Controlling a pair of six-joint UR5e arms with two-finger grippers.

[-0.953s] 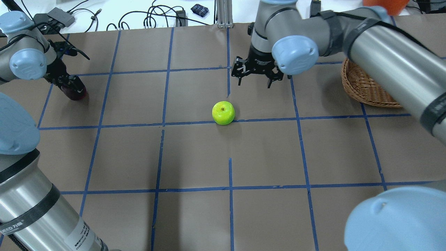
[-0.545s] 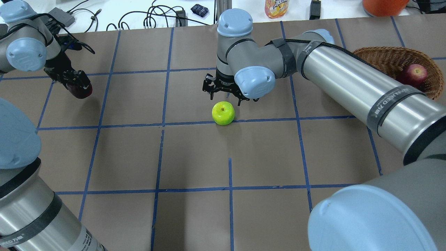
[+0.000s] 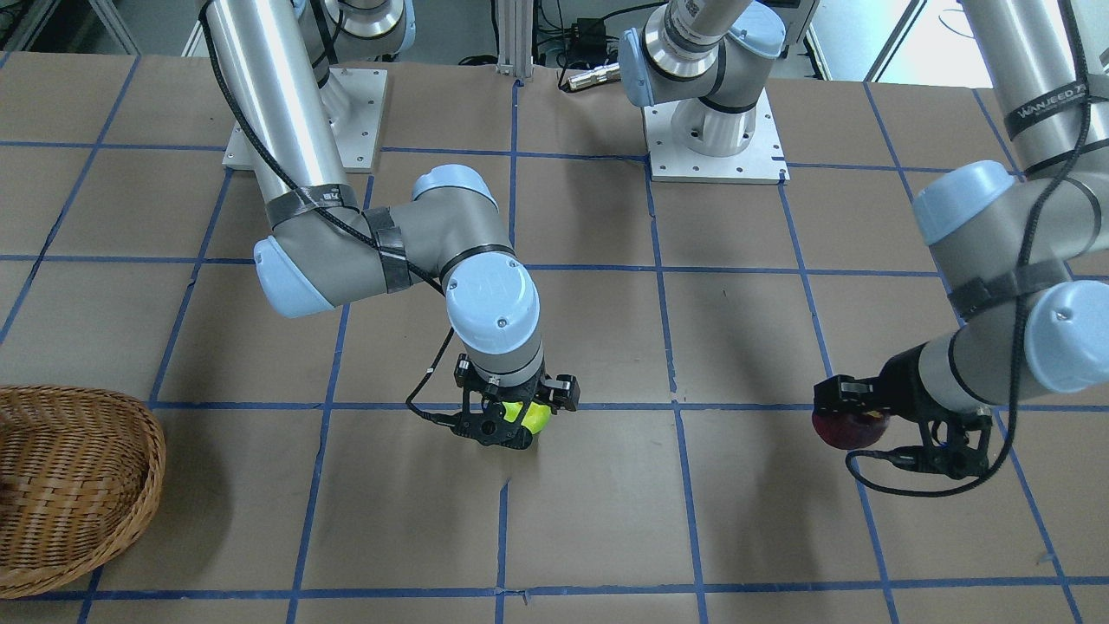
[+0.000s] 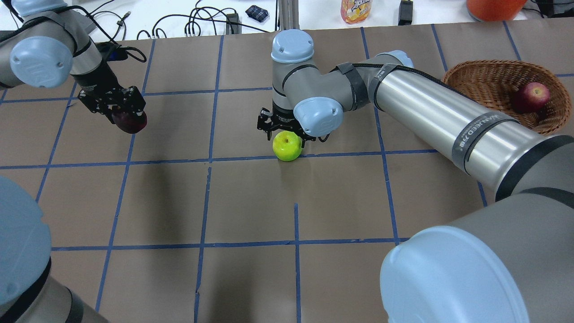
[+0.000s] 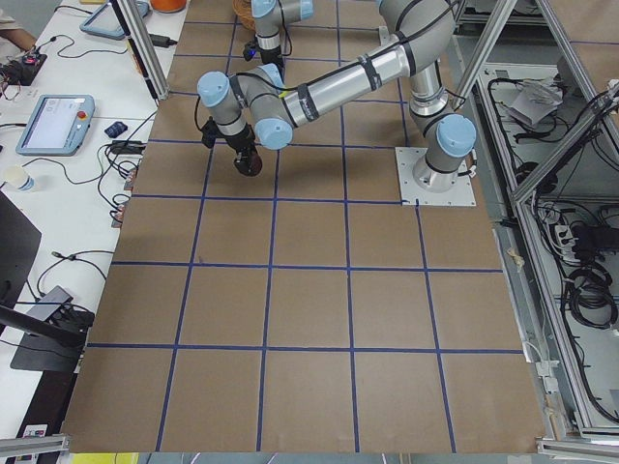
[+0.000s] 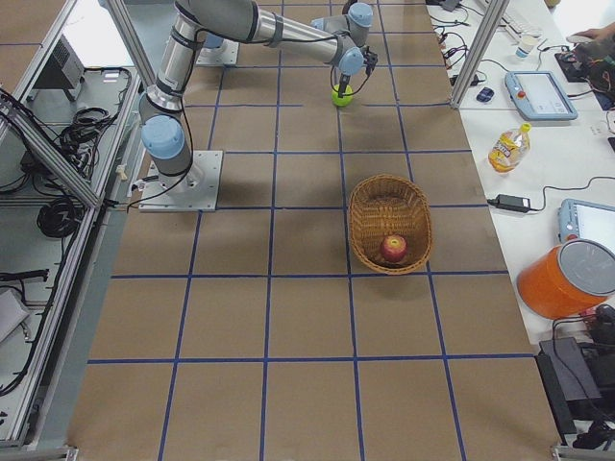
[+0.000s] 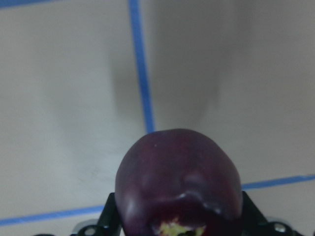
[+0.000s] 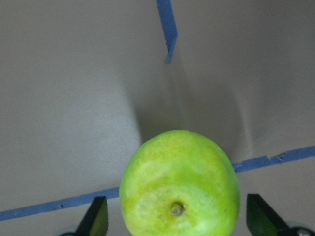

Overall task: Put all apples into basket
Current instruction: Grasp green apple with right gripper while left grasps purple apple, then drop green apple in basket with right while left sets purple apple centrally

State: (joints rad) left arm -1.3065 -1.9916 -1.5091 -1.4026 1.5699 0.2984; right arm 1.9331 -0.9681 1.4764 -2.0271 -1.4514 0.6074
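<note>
The green apple [image 4: 287, 146] sits on the table near the middle. My right gripper [image 4: 287, 137] is low over it, open, with one finger on each side and a gap to both fingers [image 8: 97, 219]. The apple fills the lower middle of the right wrist view [image 8: 179, 184]. My left gripper [image 4: 122, 113] is shut on the maroon apple [image 4: 130, 122] and holds it above the table at the far left; this apple also shows in the left wrist view [image 7: 178, 179]. The red apple [image 4: 531, 96] lies in the wicker basket [image 4: 486, 83] at the far right.
A juice bottle [image 4: 355, 10], an orange bucket [image 4: 493, 6] and cables lie beyond the table's far edge. The long right arm [image 4: 448, 116] spans from the lower right to the middle, passing in front of the basket. Blue tape lines grid the brown table.
My right gripper swung left from near the basket and came down around the green apple. My left gripper moved right with the maroon apple. The red apple in the basket came into view.
</note>
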